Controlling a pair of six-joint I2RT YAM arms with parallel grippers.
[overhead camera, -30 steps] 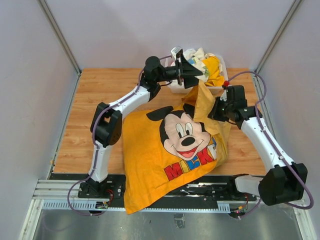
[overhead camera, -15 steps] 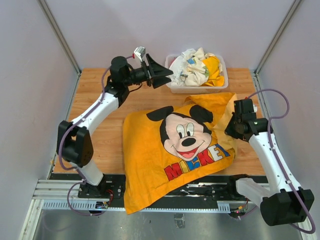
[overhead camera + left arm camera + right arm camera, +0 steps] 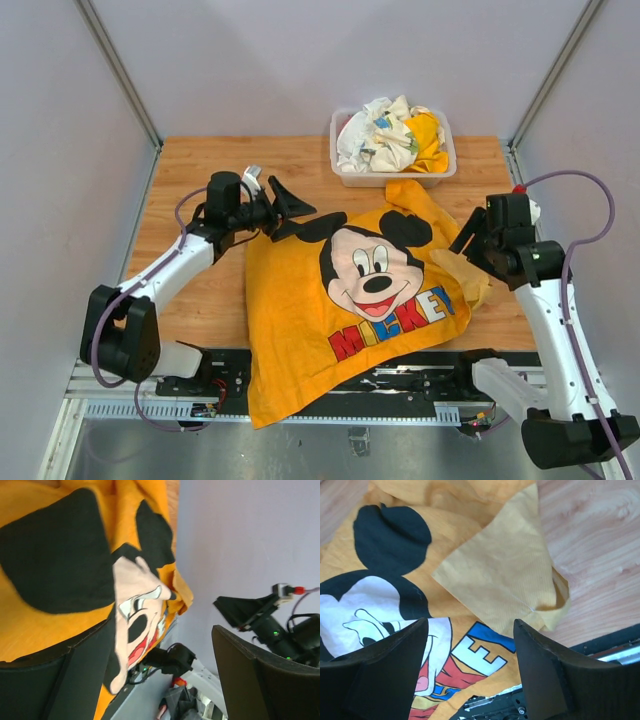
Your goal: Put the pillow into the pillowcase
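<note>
The orange pillowcase (image 3: 300,300) with the Mickey face lies spread on the table, its near end hanging over the front edge. A corner of it is folded over at the right (image 3: 500,570). My left gripper (image 3: 288,210) is open at the case's far left corner, with the black ear print (image 3: 55,565) beside its fingers and nothing between them (image 3: 160,635). My right gripper (image 3: 468,236) hovers open above the case's right edge, with the letter E under its gap (image 3: 470,625). The pillow is hidden from every view.
A clear plastic bin (image 3: 345,178) of crumpled white and yellow cloths stands at the back of the wooden table (image 3: 200,160). Grey walls close in both sides. The black rail with the arm bases (image 3: 400,385) runs along the front.
My right gripper opened and let go of the raised pillowcase edge, which dropped in a crumpled fold, and drew back right. My left arm swung from the bin down to the case's far left corner.
</note>
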